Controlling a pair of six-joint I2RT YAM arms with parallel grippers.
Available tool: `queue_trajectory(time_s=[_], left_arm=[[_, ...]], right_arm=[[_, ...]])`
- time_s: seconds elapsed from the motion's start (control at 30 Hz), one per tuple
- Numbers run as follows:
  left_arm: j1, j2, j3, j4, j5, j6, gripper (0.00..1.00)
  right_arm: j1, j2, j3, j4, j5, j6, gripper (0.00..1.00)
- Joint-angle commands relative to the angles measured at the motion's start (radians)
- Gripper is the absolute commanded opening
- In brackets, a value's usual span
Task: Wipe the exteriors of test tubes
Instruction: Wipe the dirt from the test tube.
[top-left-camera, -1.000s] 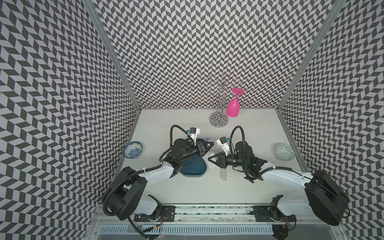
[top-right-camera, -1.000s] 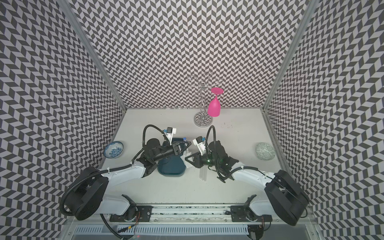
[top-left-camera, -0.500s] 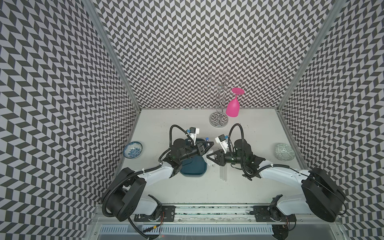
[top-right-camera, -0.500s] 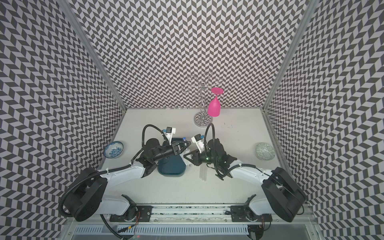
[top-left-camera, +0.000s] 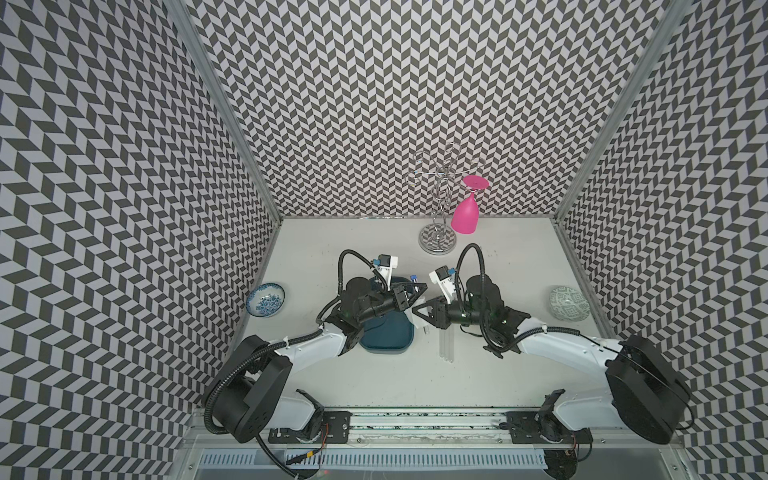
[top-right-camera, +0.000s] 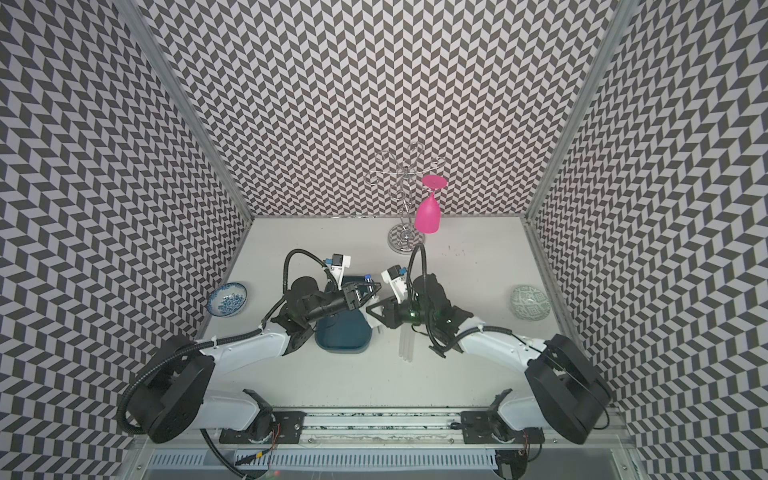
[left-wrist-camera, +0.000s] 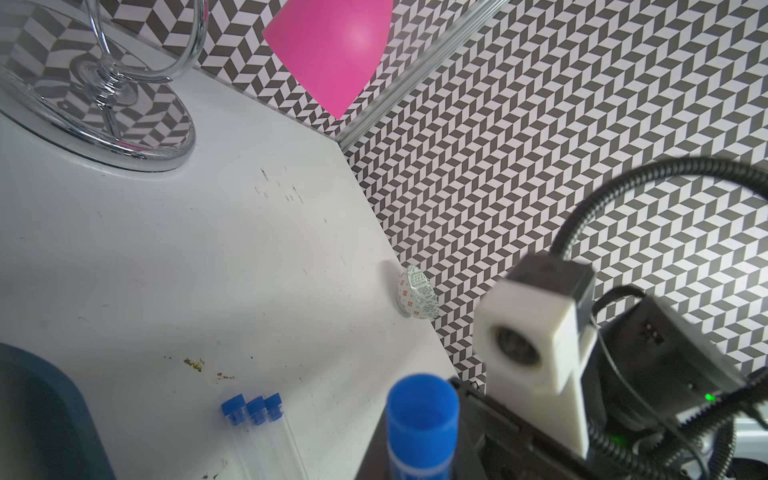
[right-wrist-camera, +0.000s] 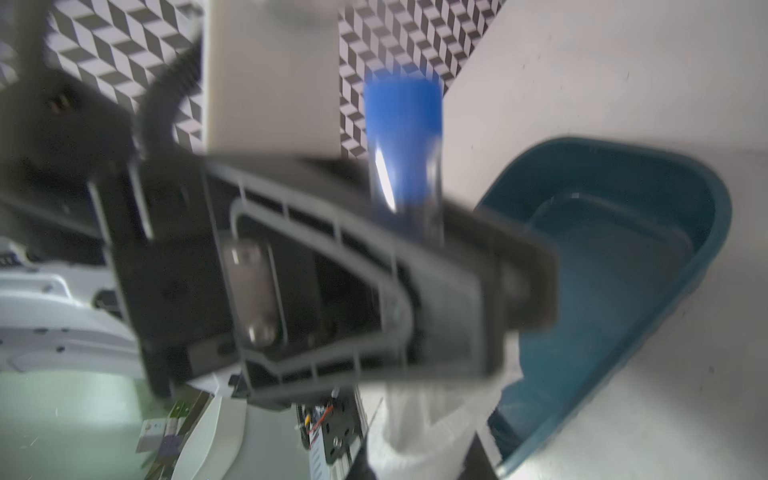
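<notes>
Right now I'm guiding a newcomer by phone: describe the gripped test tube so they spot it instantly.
Start at the teal tray in the middle of the table. Just beside it the left tool clamps one clear, blue-capped test tube. Unlike the three tubes lying side by side on the table, it is held off the surface.

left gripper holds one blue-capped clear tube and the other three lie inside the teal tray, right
No: the other three clear blue-capped test tubes lie on the white table beside the teal plastic tray, not inside it; the left wrist view shows this. The left gripper does hold the fourth tube.
</notes>
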Motion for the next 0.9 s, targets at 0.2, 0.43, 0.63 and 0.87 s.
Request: queue_trajectory(time_s=[0.2, 0.43, 0.63, 0.87], left_arm=[[-0.001, -0.024, -0.004, 0.014, 0.014, 0.01, 0.14], [0.002, -0.018, -0.004, 0.013, 0.014, 0.013, 0.14], [0.002, 0.01, 0.009, 0.024, 0.038, 0.002, 0.14], [0.002, -0.006, 0.002, 0.011, 0.027, 0.007, 0.14]], right_arm=[[0.002, 0.005, -0.047, 0.097, -0.018, 0.03, 0.19], [0.041, -0.108, -0.241, 0.124, -0.004, 0.109, 0.19], [0.037, -0.057, -0.123, 0.081, 0.018, 0.039, 0.19], [0.002, 0.05, 0.112, -0.043, 0.012, -0.078, 0.2]])
